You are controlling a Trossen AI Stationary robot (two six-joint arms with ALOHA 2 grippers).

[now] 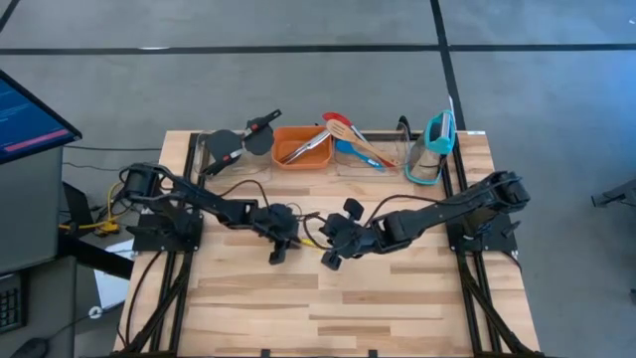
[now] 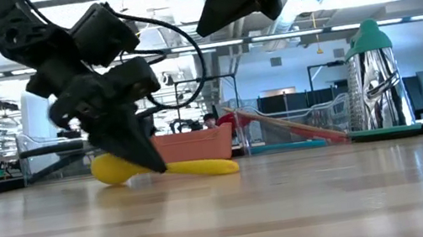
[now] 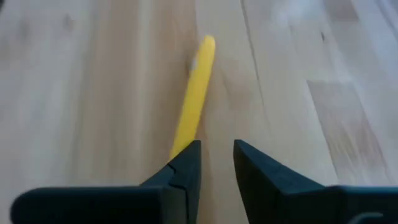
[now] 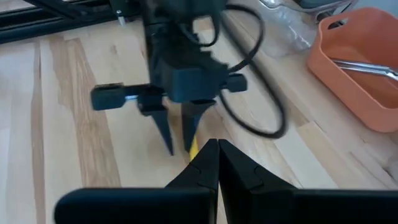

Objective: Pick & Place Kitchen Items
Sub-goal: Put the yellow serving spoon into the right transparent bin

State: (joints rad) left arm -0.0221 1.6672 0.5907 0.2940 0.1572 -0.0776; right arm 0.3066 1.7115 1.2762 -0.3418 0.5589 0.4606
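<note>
Yellow spoon point(image 2: 170, 168) lies flat on the wooden table point(image 2: 294, 207).

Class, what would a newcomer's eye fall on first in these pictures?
First, the two dark arms meeting at the table's middle, where the left gripper reaches down over a long yellow plastic spoon lying flat on the wood. Next, the orange rectangular bin at the far edge, holding metal tongs.

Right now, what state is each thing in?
left gripper: down at the table, jaws part open at the spoon's middle
right gripper: shut, empty, facing the left one
yellow spoon: flat on the table
orange bin: holds metal tongs
</note>
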